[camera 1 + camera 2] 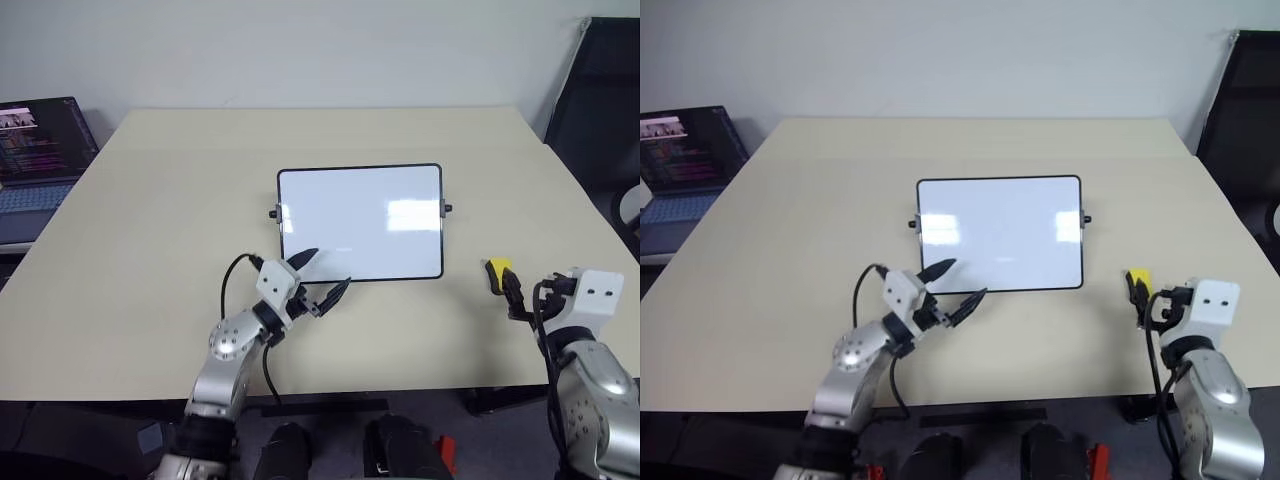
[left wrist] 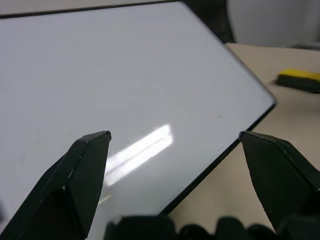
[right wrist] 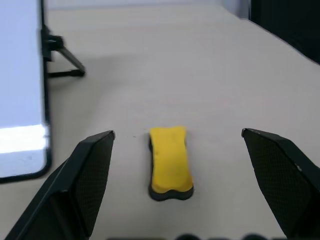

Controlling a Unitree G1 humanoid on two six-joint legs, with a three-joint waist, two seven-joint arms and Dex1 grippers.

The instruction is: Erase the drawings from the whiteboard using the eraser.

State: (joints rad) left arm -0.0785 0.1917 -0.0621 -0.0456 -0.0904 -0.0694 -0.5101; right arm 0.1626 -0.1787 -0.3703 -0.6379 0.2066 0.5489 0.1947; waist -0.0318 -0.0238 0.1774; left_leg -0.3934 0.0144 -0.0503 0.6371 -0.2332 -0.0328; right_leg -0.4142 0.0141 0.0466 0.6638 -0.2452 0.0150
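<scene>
Okay, my right gripper [image 3: 177, 145] is spread wide, the eraser [image 3: 170, 161] lying loose between my fingers. My left gripper [image 1: 318, 276] gapes over the whiteboard [image 1: 360, 220] edge. A crooked pinch could skid the eraser away.

Whiteboard [image 1: 360, 222]: glossy white, thin black frame. Eraser [image 3: 170, 161]: yellow top, black underside. Table [image 1: 150, 250]: plain beige. Gripper fingers [image 2: 75, 185]: black. Far-left laptop [image 1: 40, 150]: dark screen, multicoloured lines.
</scene>
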